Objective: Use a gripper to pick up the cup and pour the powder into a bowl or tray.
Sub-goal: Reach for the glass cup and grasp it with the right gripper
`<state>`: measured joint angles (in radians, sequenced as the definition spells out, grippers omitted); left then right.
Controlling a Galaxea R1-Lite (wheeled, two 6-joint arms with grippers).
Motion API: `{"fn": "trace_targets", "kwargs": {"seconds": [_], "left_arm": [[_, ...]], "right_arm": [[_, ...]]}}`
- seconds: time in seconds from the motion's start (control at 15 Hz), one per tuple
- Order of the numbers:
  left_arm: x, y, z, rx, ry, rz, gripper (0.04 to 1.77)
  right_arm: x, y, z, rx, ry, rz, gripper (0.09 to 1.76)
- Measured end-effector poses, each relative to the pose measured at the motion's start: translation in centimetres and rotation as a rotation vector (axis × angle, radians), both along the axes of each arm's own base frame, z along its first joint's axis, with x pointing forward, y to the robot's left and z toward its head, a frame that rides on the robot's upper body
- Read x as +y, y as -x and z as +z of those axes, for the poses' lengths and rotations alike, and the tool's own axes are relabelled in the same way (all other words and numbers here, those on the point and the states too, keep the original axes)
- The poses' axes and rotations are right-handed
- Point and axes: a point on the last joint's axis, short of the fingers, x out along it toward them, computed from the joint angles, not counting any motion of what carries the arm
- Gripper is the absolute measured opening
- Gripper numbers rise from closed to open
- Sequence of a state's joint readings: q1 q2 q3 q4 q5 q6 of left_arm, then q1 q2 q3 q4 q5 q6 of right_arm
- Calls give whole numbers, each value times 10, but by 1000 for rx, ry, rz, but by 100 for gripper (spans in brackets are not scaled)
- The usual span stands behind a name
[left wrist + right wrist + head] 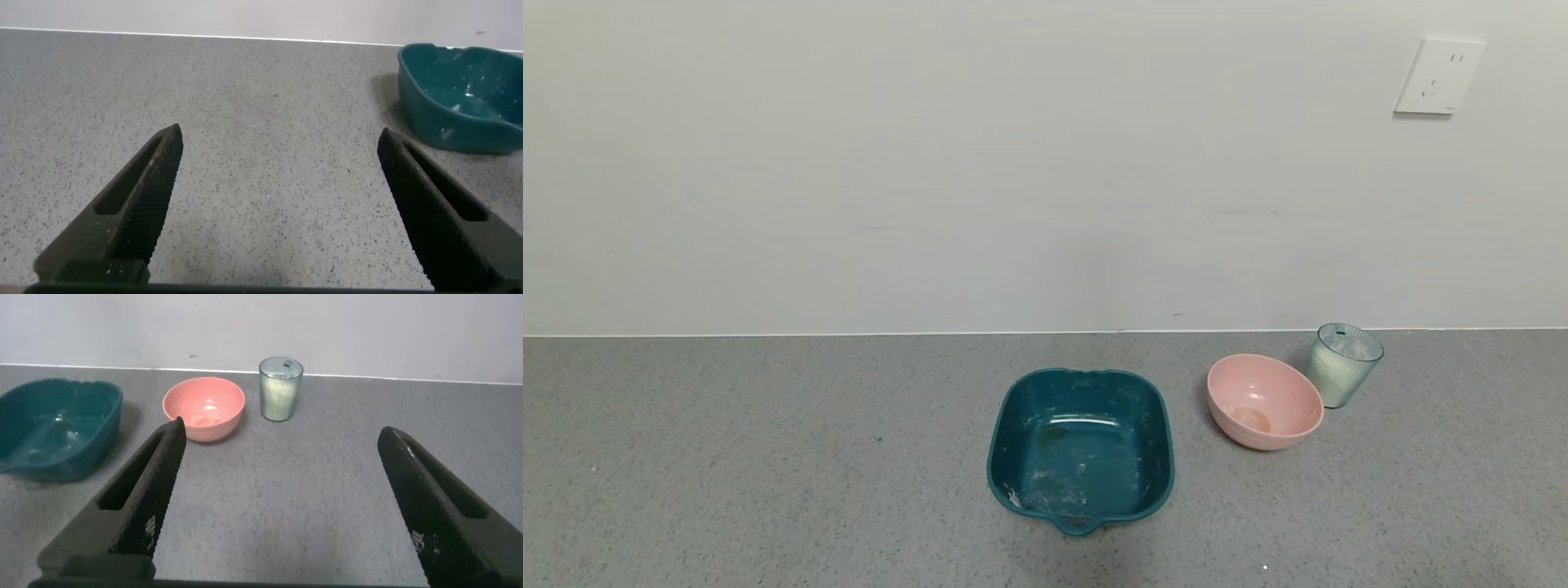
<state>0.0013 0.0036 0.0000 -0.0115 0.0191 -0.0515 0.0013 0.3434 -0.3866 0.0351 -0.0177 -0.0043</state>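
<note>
The cup (1346, 364) stands upright on the grey desk (768, 457) near the wall, just beside the pink bowl (1264, 401), and white powder (279, 394) shows through its ribbed side. The teal basin (1081, 445) sits apart from them, toward the middle of the desk. The right hand (278, 506) is wide open and faces the cup from some way off. The left hand (278, 212) is also wide open, well above the bare desk and short of the basin.
</note>
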Motion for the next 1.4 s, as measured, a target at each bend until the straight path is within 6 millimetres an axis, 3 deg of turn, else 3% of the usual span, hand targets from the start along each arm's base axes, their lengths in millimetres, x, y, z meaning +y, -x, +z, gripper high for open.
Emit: {"fn": "trace_targets", "kwargs": {"seconds": [0.2, 0.4, 0.73, 1.07, 1.4], "left_arm": [[0, 0, 0, 0, 0, 0, 172], [0, 0, 0, 0, 0, 0, 172], [0, 0, 0, 0, 0, 0, 172], [0, 0, 0, 0, 0, 0, 172], [0, 0, 0, 0, 0, 0, 172]], "right_arm": [[0, -38, 34, 43, -9, -3, 171], [-1, -88, 42, 123, -33, -15, 171], [-8, -159, -2, 299, -81, -25, 171], [-31, -202, -51, 411, -138, 1, 171], [-44, -232, -83, 463, -80, 21, 171]]}}
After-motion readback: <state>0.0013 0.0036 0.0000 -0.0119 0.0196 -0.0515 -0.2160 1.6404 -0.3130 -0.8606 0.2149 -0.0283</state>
